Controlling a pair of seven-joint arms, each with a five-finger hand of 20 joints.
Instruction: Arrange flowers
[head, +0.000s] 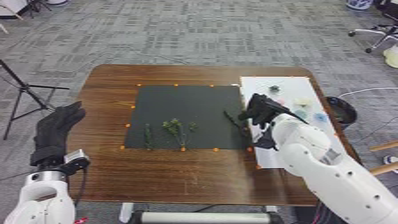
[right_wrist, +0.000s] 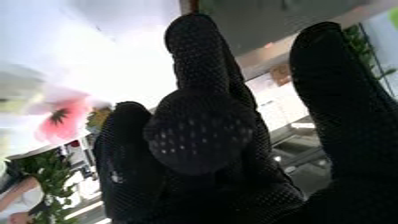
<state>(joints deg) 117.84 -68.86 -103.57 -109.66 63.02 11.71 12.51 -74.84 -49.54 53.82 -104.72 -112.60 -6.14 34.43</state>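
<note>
Since sprigs (head: 172, 126) look mid-layout near frame centre, my right robot hand (head: 261, 109), grip and load unclear, probably needs the pale flower (head: 303, 101) next.

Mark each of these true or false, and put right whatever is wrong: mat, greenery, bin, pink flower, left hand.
1. The dark mat lies left of the white sheet. True.
2. The leafy sprig in the middle of the greenery lies on the white sheet. False: it lies on the dark mat.
3. The black bin stands on the table. False: it stands on the floor, past the table's right edge.
4. The right wrist view shows a pink flower. True.
5. The left hand holds a flower. False: it is empty.
</note>
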